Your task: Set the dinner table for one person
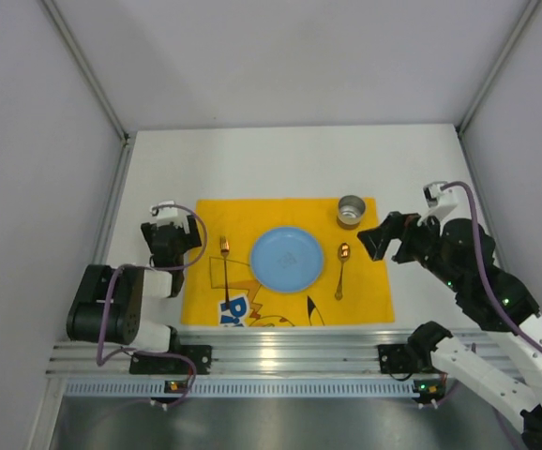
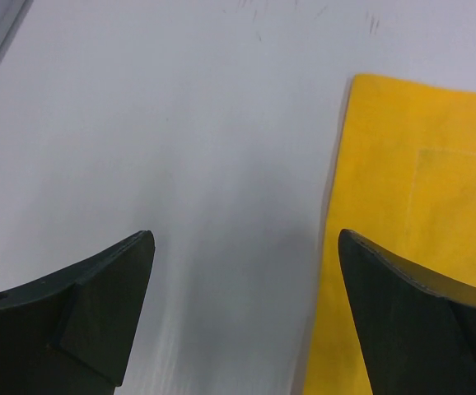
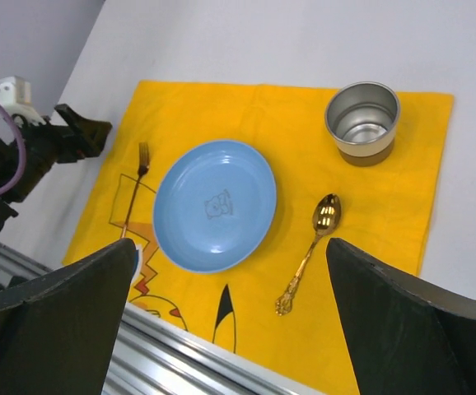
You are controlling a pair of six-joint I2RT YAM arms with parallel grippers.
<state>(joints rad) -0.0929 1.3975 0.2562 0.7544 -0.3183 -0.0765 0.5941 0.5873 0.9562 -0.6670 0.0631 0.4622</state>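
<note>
Top external: plate [image 1: 287, 259], fork [image 1: 225, 272], spoon [image 1: 341, 267] and cup [image 1: 352, 210] sit on the yellow mat [image 1: 369, 291] mid-worktop [image 1: 252, 159]. Left wrist: left gripper [image 2: 245, 247] released, empty, at the mat's edge. Right wrist: right gripper [image 3: 231, 244] released overhead; a low sweep could drag the mat.

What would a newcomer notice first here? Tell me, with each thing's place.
The bright yellow mat in the middle of the white table stands out most. On it, a blue plate sits at centre, with a gold fork to its left, a gold spoon to its right and a metal cup at the mat's far right corner.
</note>
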